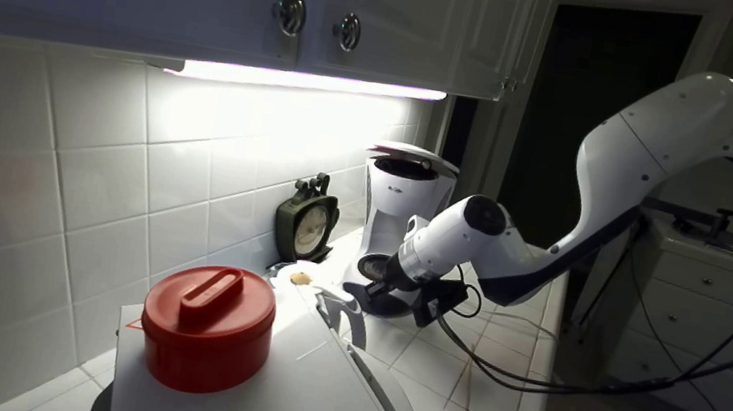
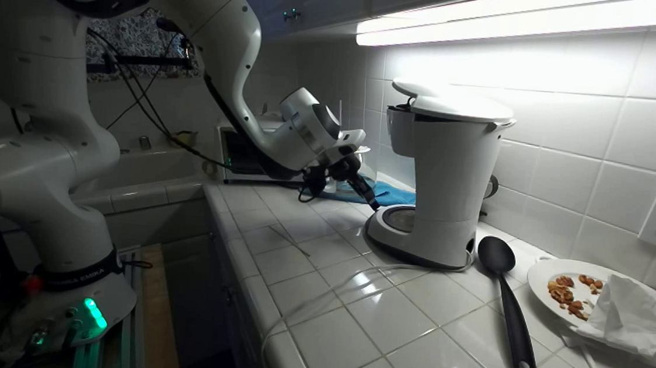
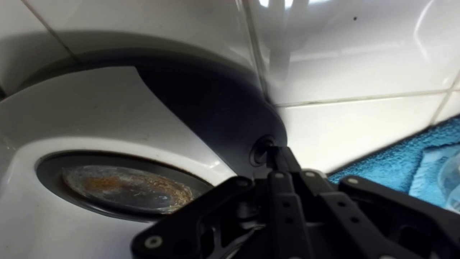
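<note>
A white coffee maker (image 1: 398,192) stands on the tiled counter in both exterior views, its lid raised. Its low base reaches out in front, bearing a stained round warming plate (image 3: 129,189). On the dark front panel (image 3: 215,111) of that base sits a round black button or knob (image 3: 258,153). My gripper (image 3: 282,158) is shut, fingertips together, with nothing visible between them. The tips overlap the edge of the round button in the wrist view; whether they touch it I cannot tell. In an exterior view the gripper (image 2: 374,205) slants down to the base's front edge.
A red lidded pot (image 1: 205,342) rests on a white appliance (image 1: 299,401). Near it are a white-lidded jug (image 1: 350,309) and a dark green dial (image 1: 308,226). A blue towel (image 2: 391,196), black spoon (image 2: 509,303), plate of nuts (image 2: 543,277) and power cord (image 2: 350,276) lie on the counter.
</note>
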You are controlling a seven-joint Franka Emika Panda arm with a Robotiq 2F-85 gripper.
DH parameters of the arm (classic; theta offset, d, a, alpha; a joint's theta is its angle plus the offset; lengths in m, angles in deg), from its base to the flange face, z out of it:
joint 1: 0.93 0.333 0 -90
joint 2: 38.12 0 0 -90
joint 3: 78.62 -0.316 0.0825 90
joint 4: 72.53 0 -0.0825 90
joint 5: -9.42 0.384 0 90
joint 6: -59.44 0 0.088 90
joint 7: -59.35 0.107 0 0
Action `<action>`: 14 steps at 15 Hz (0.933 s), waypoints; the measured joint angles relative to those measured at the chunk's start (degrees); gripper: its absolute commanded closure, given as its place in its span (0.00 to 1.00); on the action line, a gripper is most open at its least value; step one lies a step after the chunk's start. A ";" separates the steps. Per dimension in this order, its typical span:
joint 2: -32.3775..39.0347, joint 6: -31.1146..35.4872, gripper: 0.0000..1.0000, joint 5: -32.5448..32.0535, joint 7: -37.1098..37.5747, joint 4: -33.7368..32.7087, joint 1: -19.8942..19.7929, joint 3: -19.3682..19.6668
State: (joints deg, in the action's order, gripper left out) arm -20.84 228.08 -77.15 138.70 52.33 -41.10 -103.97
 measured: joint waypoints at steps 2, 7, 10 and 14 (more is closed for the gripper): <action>0.25 0.00 0.98 0.00 -0.33 -0.33 0.02 0.00; 0.60 0.00 0.98 0.00 -1.06 -1.14 0.02 0.00; 0.61 -0.08 0.98 0.00 -1.37 -1.36 0.01 0.01; 0.79 -0.31 0.98 0.02 -2.03 -1.36 0.00 0.01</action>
State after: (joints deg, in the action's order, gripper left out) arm -20.05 227.78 -77.13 136.67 50.98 -41.10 -103.96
